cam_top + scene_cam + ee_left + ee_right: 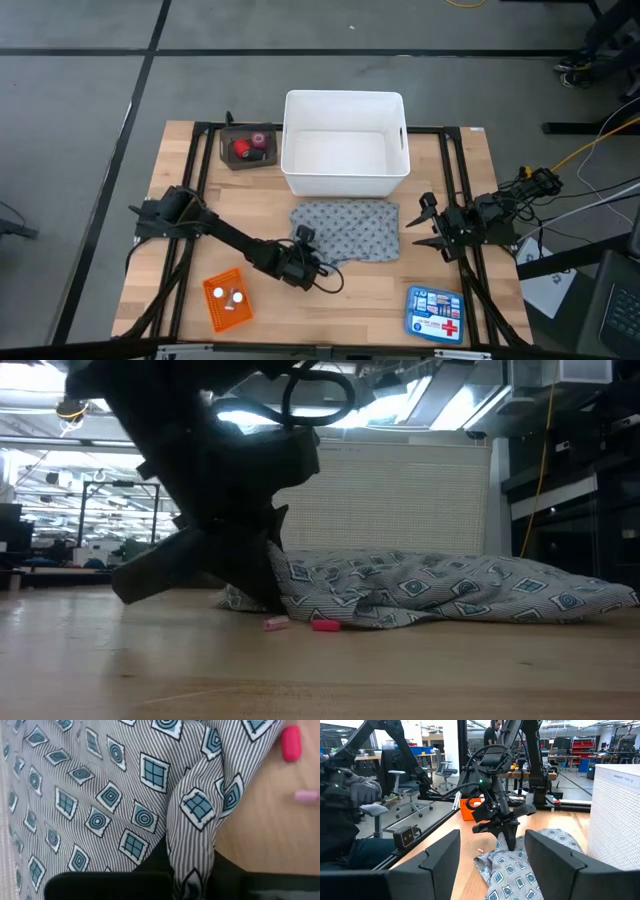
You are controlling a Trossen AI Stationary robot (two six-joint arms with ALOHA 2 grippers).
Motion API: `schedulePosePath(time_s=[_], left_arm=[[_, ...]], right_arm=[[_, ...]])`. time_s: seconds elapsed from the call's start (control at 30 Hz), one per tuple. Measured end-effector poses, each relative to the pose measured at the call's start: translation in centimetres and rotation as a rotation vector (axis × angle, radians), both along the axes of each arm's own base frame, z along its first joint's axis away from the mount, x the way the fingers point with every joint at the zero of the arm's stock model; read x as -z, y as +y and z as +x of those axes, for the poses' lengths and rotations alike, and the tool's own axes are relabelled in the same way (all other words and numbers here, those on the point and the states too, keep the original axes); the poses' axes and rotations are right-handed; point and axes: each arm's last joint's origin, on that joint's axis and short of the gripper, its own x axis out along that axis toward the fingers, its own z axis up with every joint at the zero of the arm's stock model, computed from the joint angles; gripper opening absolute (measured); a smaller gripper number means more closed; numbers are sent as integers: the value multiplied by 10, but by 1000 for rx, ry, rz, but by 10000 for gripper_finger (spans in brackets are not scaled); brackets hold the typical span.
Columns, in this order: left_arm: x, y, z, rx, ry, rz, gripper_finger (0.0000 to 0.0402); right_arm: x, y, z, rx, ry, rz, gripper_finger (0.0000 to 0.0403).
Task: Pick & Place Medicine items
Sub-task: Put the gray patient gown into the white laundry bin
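Pinched between my left gripper (509,836) fingers, grey patterned cloth (100,795) bunches beside two pink pieces (325,625); right gripper (425,224) waits, spread.

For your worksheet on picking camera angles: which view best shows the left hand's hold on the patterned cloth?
The left wrist view: a fold of the cloth is pinched at the left hand. The right wrist view shows that hand on the cloth's corner from afar. In the low view the arm hides the pinch; the high view shows it small.

left claw (303,238) pinched closed, right claw (424,223) spread
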Motion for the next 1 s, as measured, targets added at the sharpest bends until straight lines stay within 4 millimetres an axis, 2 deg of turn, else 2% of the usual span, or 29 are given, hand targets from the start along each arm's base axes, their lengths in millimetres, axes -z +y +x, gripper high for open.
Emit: schedulePosePath(time_s=[0.27, 0.77, 1.0], left_arm=[[-47, -6, 8, 47, -56, -4, 11], [-110, -17, 17, 44, -77, 255, 11], [-140, -16, 15, -20, -73, 423, 11]], right_arm=[[0, 0, 0, 0, 0, 0, 224], [0, 0, 0, 0, 0, 0, 224], [0, 0, 0, 0, 0, 0, 224]])
